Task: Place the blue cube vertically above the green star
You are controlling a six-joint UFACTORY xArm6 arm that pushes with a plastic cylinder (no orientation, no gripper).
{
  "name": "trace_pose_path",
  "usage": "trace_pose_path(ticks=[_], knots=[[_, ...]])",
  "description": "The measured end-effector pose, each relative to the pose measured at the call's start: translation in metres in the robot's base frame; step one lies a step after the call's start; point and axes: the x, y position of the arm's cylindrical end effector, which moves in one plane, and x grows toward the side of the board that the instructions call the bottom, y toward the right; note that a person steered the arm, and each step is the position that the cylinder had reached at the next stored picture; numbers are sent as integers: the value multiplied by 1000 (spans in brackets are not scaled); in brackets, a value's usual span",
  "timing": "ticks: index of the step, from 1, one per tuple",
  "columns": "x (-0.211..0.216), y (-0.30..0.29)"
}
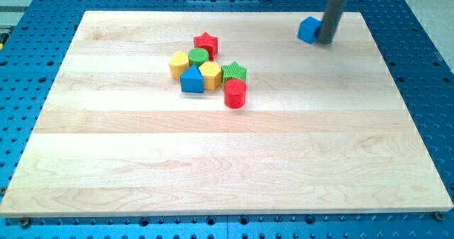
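The blue cube [308, 30] sits near the board's top right. My tip [325, 40] rests on the board right against the cube's right side; the rod rises from it to the view's top. The green star [234, 72] lies left of and below the cube, at the right edge of a cluster of blocks near the board's middle top.
The cluster holds a red star [206, 43], a green round block [199, 56], a yellow block [179, 63], a yellow hexagon [210, 74], a blue triangular block [191, 79] and a red cylinder [235, 93]. The wooden board [227, 161] lies on a blue perforated table [28, 47].
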Motion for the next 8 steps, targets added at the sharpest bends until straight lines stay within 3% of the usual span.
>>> trace_pose_path(ticks=[1,2,3,4,5,8], knots=[[-14,49],[-18,-27],[-28,-13],[-36,-78],[29,-114],[38,-119]])
